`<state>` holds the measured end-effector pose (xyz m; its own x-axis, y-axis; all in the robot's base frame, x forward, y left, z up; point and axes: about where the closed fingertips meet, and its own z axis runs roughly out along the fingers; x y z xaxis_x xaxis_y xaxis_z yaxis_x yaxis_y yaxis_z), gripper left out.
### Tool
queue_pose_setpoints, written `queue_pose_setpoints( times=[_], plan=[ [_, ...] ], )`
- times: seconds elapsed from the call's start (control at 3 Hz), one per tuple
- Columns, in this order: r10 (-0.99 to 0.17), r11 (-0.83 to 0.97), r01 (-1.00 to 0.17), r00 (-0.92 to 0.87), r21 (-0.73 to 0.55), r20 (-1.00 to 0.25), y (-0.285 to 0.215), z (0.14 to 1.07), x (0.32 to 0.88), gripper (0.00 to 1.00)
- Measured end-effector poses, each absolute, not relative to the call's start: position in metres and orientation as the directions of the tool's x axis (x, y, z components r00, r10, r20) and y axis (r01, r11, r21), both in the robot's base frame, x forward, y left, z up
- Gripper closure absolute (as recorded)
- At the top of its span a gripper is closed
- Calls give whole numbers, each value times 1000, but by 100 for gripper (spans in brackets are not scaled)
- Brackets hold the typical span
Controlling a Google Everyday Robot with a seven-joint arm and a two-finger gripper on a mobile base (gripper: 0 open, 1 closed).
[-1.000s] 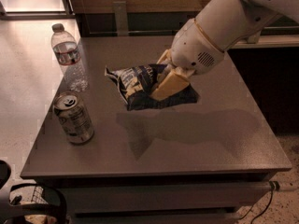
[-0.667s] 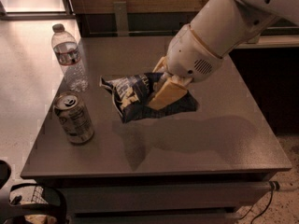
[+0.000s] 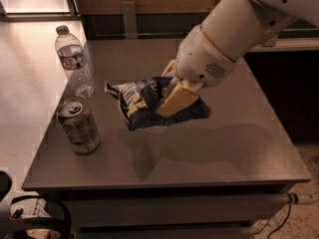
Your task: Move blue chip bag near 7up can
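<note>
The blue chip bag (image 3: pixel 142 103), dark blue crinkled foil with white and yellowish print, hangs in the air above the middle of the grey table (image 3: pixel 224 148), casting a shadow below it. My gripper (image 3: pixel 172 96) is opening at the bag's right half, with a tan finger (image 3: pixel 174 99) across it. The 7up can (image 3: pixel 79 126), silvery-green with a pull-tab top, stands upright near the table's left front edge, to the left of and below the bag, a short gap away.
A clear plastic water bottle (image 3: pixel 74 62) stands upright behind the can at the table's left edge. My white arm (image 3: pixel 234 31) reaches in from the upper right. A dark counter runs along the back and right.
My gripper has carried the bag left and toward the front, closer to the can. The can and bottle have not moved.
</note>
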<state>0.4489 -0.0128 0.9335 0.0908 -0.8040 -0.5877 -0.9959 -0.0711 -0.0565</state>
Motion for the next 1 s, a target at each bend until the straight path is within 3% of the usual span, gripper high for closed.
queue_pose_setpoints(
  times=[0.67, 1.0],
  plan=[
    [-804, -75, -995, 97, -62, -586, -10, 935, 447, 5],
    [-805, -76, -995, 99, -63, -586, -9, 935, 447, 0]
  ],
)
